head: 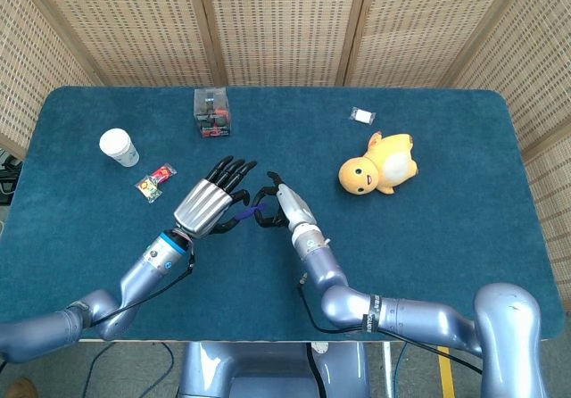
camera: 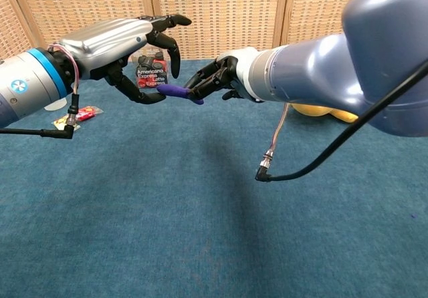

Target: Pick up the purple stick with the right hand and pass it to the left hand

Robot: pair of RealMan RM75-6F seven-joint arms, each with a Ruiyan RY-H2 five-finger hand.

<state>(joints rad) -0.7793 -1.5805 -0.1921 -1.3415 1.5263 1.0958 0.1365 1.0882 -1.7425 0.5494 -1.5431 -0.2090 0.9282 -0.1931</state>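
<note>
The purple stick (camera: 182,93) hangs level above the blue table (head: 446,237), and my right hand (camera: 217,81) pinches its right end. From the head view the purple stick (head: 248,211) shows only as a short bit between the two hands. My left hand (camera: 134,51) is at the stick's free left end with fingers spread. Its thumb lies just under the tip and its other fingers arch above it without closing. The head view has my left hand (head: 212,200) directly left of my right hand (head: 282,207).
A white cup (head: 118,146) and a snack packet (head: 155,182) lie at the left. A clear box of cans (head: 212,112) stands at the back, a yellow duck toy (head: 379,168) and a small white packet (head: 362,114) at the right.
</note>
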